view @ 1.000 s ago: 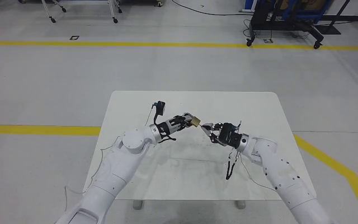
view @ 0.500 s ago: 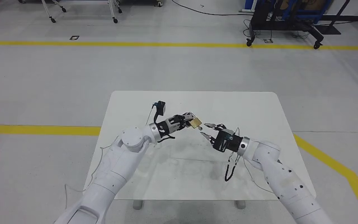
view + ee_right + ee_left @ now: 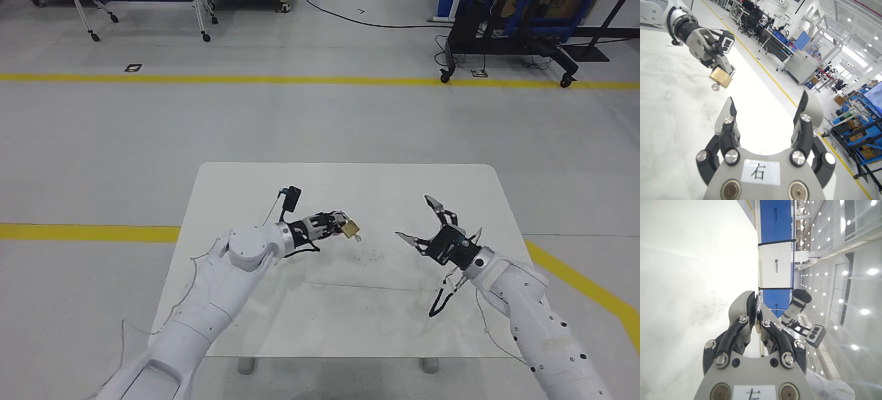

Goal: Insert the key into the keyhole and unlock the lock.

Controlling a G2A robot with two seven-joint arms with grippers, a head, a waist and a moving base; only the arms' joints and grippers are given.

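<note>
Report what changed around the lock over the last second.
The right claw let go of the key, opened wide and drew back from the lock toward the right side of the table. The key stays in the lock, and the left claw stays shut on the lock above the table.

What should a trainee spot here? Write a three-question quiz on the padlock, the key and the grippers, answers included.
1. True or false: the right gripper is shut on the key.
2. What holds the padlock? A the left gripper; B the right gripper; C neither.
3. Fill in: the key sticks out of the ___.
Key: 1 false, it is open and empty; 2 A; 3 padlock.
</note>
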